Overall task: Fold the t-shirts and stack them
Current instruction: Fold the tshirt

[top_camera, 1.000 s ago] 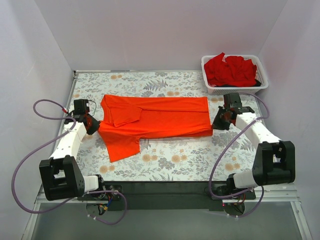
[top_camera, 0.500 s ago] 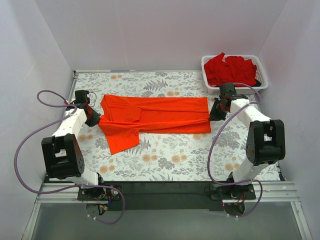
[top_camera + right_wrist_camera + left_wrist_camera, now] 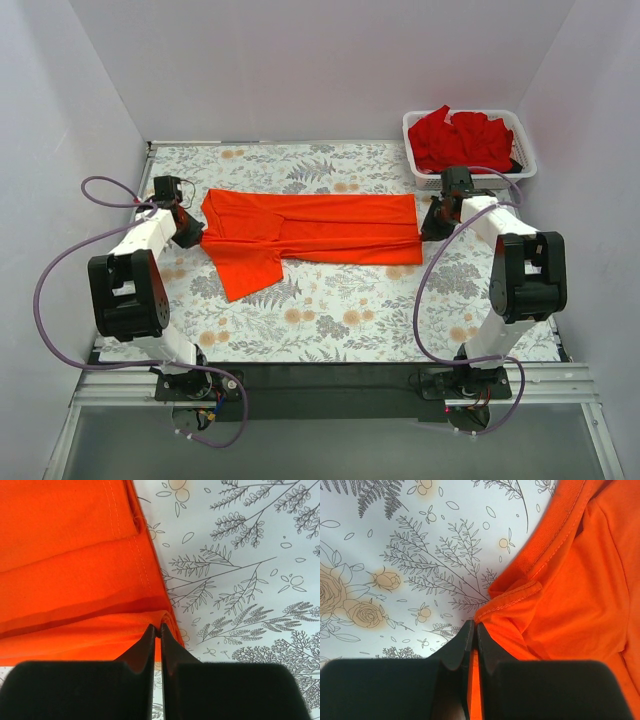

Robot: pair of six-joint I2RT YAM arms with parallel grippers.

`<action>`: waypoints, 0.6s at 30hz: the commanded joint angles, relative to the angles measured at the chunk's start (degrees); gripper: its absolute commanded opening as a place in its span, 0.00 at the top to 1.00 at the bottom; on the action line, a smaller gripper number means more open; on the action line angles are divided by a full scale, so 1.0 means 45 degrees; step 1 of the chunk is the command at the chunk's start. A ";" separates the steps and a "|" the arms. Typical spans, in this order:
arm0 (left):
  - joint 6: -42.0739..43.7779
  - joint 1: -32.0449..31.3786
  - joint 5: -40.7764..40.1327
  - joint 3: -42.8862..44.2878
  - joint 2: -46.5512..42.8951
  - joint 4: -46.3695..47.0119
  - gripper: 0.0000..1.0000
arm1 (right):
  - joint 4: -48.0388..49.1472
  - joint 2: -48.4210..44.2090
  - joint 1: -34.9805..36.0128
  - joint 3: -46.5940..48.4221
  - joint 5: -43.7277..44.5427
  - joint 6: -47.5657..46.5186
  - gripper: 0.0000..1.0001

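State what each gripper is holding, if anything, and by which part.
Both hold the orange-red t-shirt: the left gripper pinches its edge at the sleeve end, the right gripper its folded edge at the hem end.

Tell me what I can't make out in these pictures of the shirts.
- Top view: the red shirts lie heaped in the basket, so their number cannot be counted.
- Left wrist view: the left hand covers the part of the orange shirt it pinches; the frame's right edge cuts the shirt off.
- Right wrist view: the right hand hides its own pinch; the shirt runs past the left edge.
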 commanded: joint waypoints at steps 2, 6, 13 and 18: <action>0.0100 0.0119 -0.0259 0.0374 -0.0005 0.0431 1.00 | 0.0602 0.0293 -0.0123 0.0719 0.0309 -0.0122 0.99; 0.0101 0.0119 -0.0396 0.0335 0.0092 0.0587 1.00 | 0.0700 0.0586 -0.0123 0.0915 0.0270 -0.0181 0.99; 0.0120 0.0119 -0.0650 0.0120 0.0268 0.0802 1.00 | 0.1012 0.1094 -0.0123 0.1072 -0.0199 -0.0414 0.99; 0.0101 0.0119 -0.0748 -0.0114 0.0229 0.0958 1.00 | 0.1227 0.1368 -0.0123 0.1111 -0.0218 -0.0552 0.99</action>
